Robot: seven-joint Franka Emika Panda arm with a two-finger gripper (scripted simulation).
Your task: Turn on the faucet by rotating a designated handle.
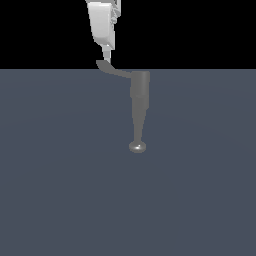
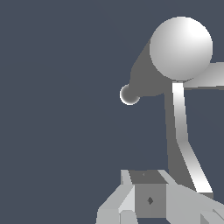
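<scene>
The faucet (image 1: pixel 140 95) is a grey cylinder that tapers down to a narrow stem ending in a shiny knob (image 1: pixel 137 146). Its thin curved handle (image 1: pixel 117 71) sticks out towards the exterior view's left and ends in a flat paddle tip (image 1: pixel 104 65). My white gripper (image 1: pixel 107 53) hangs straight above that tip, touching it or nearly so, with its fingers together and nothing between them. In the wrist view the faucet (image 2: pixel 180 48) shows as a round pale top with the small knob (image 2: pixel 129 94) beside it. The handle (image 2: pixel 183 135) runs towards the gripper (image 2: pixel 146 177) and ends just beside the fingers.
A flat dark grey-blue floor (image 1: pixel 60 175) stretches under everything. Black background fills the upper part of the exterior view. No other objects show.
</scene>
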